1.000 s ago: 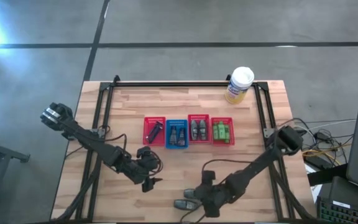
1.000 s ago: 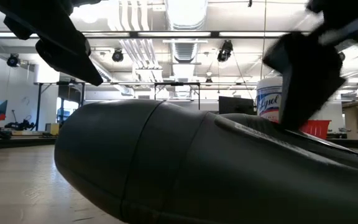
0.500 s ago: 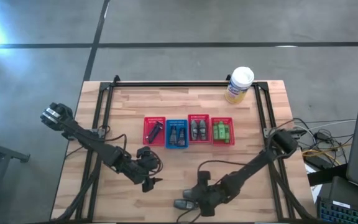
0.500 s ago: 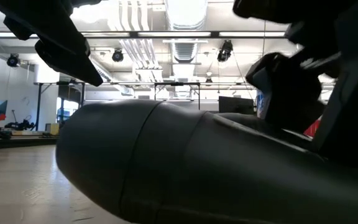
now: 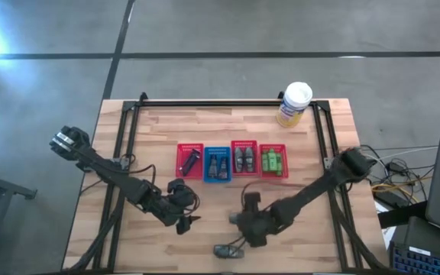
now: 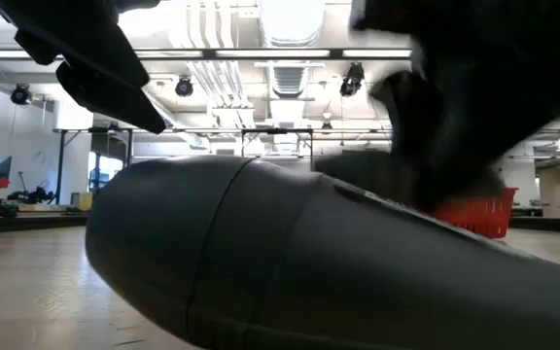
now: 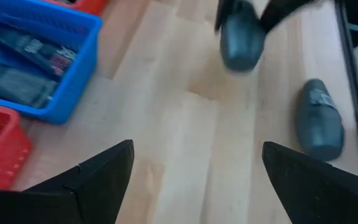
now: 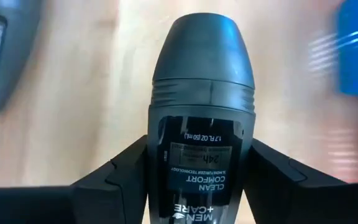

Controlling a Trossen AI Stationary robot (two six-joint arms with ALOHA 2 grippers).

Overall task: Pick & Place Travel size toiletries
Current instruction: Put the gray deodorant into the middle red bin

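Right hand (image 5: 239,219) clenched on a grey oval bottle (image 8: 202,118) above the counter's (image 5: 319,237) front edge, arm stretched low, left hand (image 5: 187,224) released, idle toward the front-left.

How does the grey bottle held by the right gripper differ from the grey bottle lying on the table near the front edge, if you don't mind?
The held grey bottle sits clamped in the right gripper, lifted off the wood; the loose grey bottle lies flat on the table, touched by nothing. The held one is closer to the blue basket; the loose one stays by the front edge. Both look like the same dark grey, oval, round-capped bottles.
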